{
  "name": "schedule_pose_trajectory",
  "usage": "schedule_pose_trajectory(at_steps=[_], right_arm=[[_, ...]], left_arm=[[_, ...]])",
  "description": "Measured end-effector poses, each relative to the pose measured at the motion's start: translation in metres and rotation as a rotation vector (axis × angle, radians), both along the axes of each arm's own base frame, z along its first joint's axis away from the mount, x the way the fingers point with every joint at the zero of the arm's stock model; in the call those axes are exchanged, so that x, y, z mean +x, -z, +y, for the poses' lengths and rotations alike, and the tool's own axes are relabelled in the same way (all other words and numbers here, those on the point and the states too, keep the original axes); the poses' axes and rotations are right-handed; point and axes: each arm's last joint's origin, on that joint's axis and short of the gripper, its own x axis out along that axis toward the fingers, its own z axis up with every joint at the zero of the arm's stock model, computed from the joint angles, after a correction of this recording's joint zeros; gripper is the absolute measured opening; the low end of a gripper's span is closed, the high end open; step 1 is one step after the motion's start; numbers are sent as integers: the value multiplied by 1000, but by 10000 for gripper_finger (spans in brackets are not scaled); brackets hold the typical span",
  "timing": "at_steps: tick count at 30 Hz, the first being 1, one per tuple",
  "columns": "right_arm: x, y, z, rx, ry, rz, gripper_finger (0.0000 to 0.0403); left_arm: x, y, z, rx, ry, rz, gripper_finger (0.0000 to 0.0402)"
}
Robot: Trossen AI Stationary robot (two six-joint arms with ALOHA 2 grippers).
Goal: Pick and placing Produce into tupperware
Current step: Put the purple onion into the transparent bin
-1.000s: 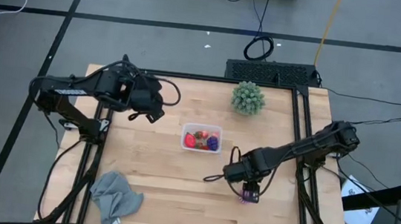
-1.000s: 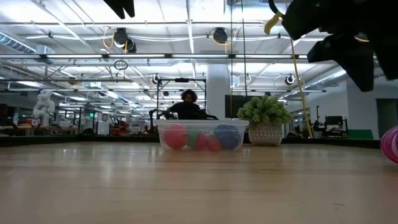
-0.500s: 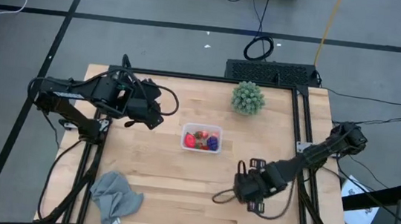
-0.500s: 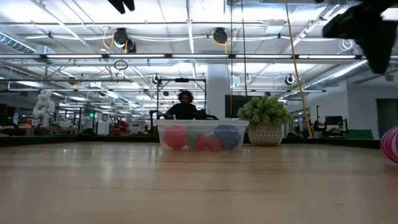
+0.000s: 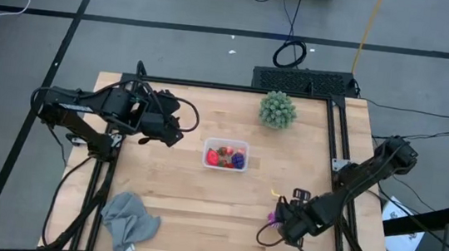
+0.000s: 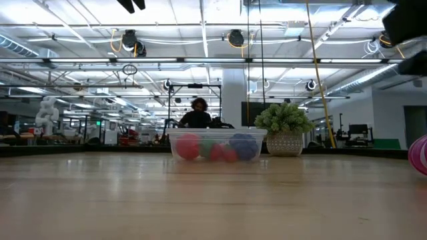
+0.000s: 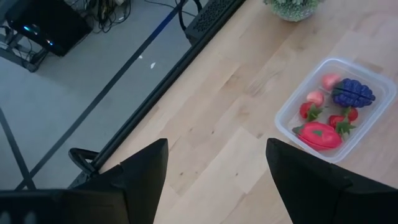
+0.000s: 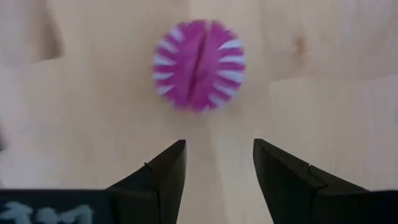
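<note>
Wooden table (image 5: 200,198): right hand (image 8: 217,165) apart, seemingly above striped magenta produce (image 8: 198,64).

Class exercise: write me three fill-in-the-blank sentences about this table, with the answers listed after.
1. The clear container holds small toy fruits, and one striped magenta piece lies on the bare ____.
2. The right tool points at the striped piece with its fingers ____.
3. The grey cloth lies on the ____ arm's side.

Answers: table; open; left

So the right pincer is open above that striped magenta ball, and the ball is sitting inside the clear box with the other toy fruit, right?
Not quite. The right pincer is open above the striped magenta ball, but the ball lies on the bare table, outside the clear box, as the right wrist view shows.
</note>
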Motion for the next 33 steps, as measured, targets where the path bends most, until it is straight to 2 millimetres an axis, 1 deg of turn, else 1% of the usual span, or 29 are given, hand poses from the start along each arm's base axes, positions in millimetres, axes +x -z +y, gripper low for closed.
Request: schedule_pose_trajectory(at_steps=[5, 8, 10, 18, 23, 26, 30, 33], right_arm=[[-11, 25, -1, -8, 7, -31, 176], [-20, 34, 0, -15, 35, -20, 176], [-24, 36, 3, -22, 46, -42, 176], [-40, 36, 23, -35, 112, -184, 176], [-51, 34, 34, -61, 171, -331, 176], [-57, 33, 38, -67, 202, -390, 176], [-62, 33, 41, -57, 236, -423, 176], [-67, 32, 44, -68, 247, -497, 176]], left_arm=[[0, 0, 0, 0, -2, -3, 278], [0, 0, 0, 0, -2, -4, 278], [0, 0, 0, 2, -3, -5, 278], [2, -1, 0, 4, -1, -21, 278], [2, -1, 0, 4, -1, -20, 278], [2, -1, 0, 4, -1, -21, 278], [2, -1, 0, 5, 1, -20, 278], [2, -1, 0, 5, 1, -20, 278]])
